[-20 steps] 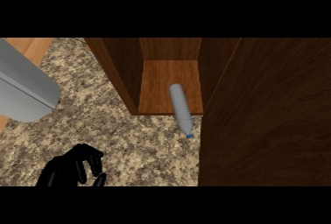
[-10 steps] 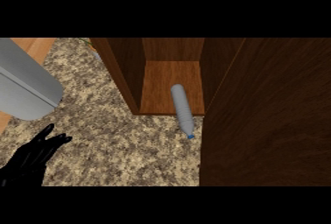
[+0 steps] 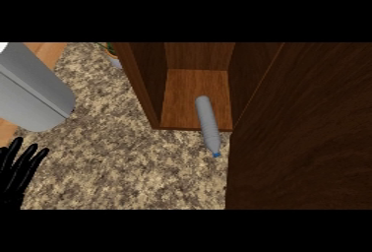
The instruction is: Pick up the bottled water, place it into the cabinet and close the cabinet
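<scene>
Desk (image 3: 131, 167): speckled granite top, filling the lower left of the head view, in front of and left of the cabinet.

Cabinet (image 3: 196, 98): dark wood, open, with a lighter wooden floor inside. Its door (image 3: 305, 133) stood swung out to the right of the opening, covering the right part of the view.

Grey object (image 3: 29, 93): broad and rounded, lay well left of the cabinet, over the desk's upper left.

Bottled water (image 3: 207, 123): lay on its side along the right of the cabinet floor, close to the door. Its blue cap (image 3: 216, 155) pointed out past the cabinet's front edge, over the desk. Nothing touched it.

Left hand (image 3: 16, 170): black, at the view's lower left edge, well apart from the cabinet and the bottle. Its fingers (image 3: 29, 160) were straight and spread wide, holding nothing.

Right hand: did not show.
</scene>
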Available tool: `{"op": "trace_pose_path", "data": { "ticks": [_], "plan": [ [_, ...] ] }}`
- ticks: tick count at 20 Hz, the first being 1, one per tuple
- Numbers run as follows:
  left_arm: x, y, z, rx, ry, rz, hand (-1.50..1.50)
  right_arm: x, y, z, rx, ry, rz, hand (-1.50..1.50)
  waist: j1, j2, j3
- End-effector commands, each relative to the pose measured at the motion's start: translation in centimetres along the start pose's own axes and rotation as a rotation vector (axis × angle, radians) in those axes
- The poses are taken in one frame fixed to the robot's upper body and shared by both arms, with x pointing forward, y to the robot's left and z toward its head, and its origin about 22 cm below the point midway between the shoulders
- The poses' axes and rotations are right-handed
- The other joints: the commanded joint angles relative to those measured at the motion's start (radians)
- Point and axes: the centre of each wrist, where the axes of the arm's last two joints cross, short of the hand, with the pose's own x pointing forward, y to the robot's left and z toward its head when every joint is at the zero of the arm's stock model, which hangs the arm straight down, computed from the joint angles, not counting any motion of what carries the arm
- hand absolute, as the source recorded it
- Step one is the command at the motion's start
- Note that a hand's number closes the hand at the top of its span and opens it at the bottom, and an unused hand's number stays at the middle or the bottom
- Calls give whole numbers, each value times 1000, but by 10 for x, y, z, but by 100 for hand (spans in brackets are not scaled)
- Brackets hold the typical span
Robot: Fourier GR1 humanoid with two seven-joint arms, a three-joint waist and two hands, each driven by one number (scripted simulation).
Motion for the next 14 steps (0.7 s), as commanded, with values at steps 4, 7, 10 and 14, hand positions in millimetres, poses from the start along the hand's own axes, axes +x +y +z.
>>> {"op": "trace_pose_path", "data": {
  "ticks": [4, 7, 10, 14],
  "plan": [
    [12, 17, 6, 1, 12, 4, -150, 51, 30, -39, 178, 31, 306, 150, 24, -6, -6],
    [17, 26, 9, 6, 31, -12, -150, 43, 30, -46, 188, 50, 261, 150, 19, -13, -8],
    [23, 30, 7, 2, 14, -23, -150, 40, 31, -56, 182, 30, 230, 150, 16, -9, -7],
    [24, 38, 18, -9, 42, -13, -150, 33, 31, -72, 170, 30, 204, 150, 35, -8, -8]
  ]
}}
